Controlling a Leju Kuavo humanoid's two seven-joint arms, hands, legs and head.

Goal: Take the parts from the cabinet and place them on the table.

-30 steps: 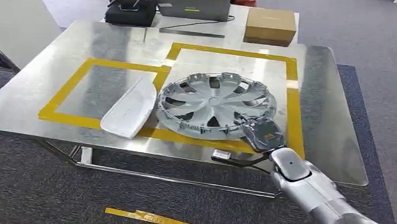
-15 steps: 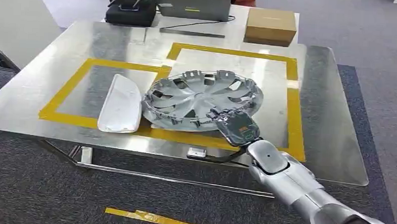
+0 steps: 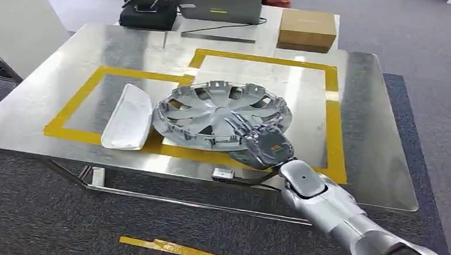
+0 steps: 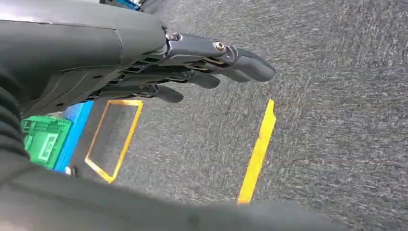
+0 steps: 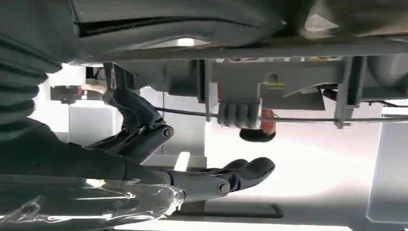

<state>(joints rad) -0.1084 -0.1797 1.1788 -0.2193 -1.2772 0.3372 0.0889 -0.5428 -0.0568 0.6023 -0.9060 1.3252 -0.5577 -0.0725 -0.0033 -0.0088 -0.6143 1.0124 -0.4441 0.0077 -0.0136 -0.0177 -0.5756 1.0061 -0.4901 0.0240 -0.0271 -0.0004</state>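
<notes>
Presently, the hubcap (image 3: 222, 116) lies tilted on the steel desk (image 3: 372, 139), across the near left corner of the right-hand yellow tape square (image 3: 266, 60), its left rim overlapping the neighbouring tape square (image 3: 93, 76). A white panel (image 3: 127, 125) lies just beside the hubcap on its left, inside that left square, with its near end over the tape line. The right hand (image 3: 262, 143) is at the hubcap's near right rim, fingers (image 3: 237, 125) spread apart and stretched over the rim; whether they touch the hubcap cannot be told from the head view. In the right wrist view the right hand's fingers (image 5: 240, 173) are extended and apart, clamped on nothing. The left hand (image 4: 159, 72) hangs over grey carpet (image 4: 337, 96), its fingers (image 4: 250, 67) straight, close alongside one another and holding nothing; a yellow floor strip (image 4: 257, 149) and a yellow floor outline (image 4: 113, 139) lie below it, with a green crate (image 4: 43, 139) nearby. At the far edge of the desk stand a black case (image 3: 148, 12), a laptop (image 3: 220, 7) and a cardboard box (image 3: 307, 29). Another yellow tape strip (image 3: 180, 250) lies on the carpet in front of the desk.
</notes>
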